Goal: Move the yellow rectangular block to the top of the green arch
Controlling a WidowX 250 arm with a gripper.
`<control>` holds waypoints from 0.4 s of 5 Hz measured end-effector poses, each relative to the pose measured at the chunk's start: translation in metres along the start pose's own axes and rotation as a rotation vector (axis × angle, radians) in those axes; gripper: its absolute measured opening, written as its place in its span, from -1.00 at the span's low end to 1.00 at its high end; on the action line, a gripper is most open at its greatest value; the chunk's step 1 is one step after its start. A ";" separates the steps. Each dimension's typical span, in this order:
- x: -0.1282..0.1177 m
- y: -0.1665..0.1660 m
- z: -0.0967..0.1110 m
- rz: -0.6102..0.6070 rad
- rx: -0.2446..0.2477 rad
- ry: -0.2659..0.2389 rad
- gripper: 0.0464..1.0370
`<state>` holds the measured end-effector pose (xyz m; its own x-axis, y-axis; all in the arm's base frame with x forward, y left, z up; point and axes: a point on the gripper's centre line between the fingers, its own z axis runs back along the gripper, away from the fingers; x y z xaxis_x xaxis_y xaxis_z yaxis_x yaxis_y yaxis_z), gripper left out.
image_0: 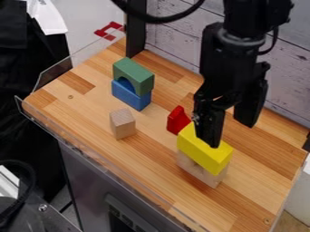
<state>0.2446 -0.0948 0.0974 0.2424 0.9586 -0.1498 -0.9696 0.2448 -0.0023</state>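
The yellow rectangular block [205, 150] lies on top of a pale wooden block [200, 170] in the lower right part of the table. Over the block's far side hangs the black gripper [230, 124], open, its fingers spread apart. The nearer finger overlaps the yellow block's upper edge in the view; whether they touch, I cannot tell. Farther back on the left, the green arch [134, 75] rests on a blue block [131, 94], its curved opening facing down.
A red block [177, 120] stands just behind and left of the yellow one. A plain wooden block [123, 123] stands upright nearer the left edge. Clear low walls [66, 68] border the wooden table [79, 102], and a plank wall [176, 34] rises behind.
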 end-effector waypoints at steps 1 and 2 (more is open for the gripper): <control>0.000 0.001 -0.008 -0.012 0.028 0.028 0.93; 0.000 0.001 -0.018 -0.017 0.033 0.056 0.93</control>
<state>0.2425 -0.0972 0.0793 0.2555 0.9447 -0.2056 -0.9635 0.2664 0.0269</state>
